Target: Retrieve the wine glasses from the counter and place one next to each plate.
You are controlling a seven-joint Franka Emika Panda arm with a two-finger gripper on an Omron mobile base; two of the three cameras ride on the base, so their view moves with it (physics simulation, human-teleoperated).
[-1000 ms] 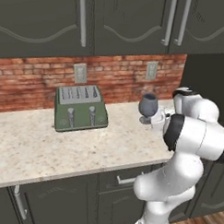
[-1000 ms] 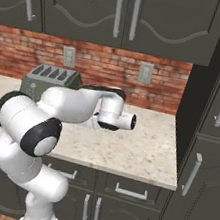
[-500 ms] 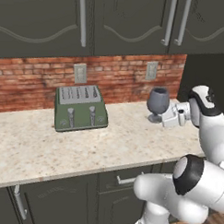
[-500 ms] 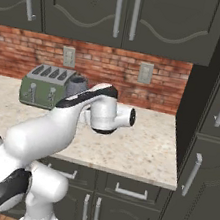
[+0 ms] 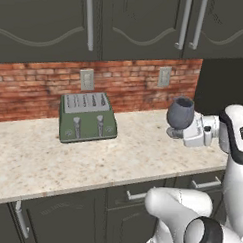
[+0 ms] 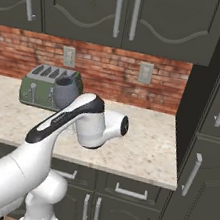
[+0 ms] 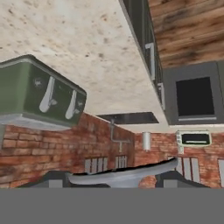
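Wine glass (image 5: 180, 113), dark and squat, upright and nothing visible inside, gripped by the claw (image 5: 185, 132) above the counter (image 5: 92, 160).

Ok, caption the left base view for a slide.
Gripper holds a dark wine glass upright above the counter, right of a green toaster.

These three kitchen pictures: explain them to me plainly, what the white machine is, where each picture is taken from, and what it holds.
The white machine is a robot arm on a base that drives. Two pictures come from cameras on that base, behind the arm to its left and right. The third comes from a camera on the hand, so it looks tilted. A green toaster stands on the speckled counter against the brick wall. The gripper has its fingers around a dark wine glass, held upright above the counter.
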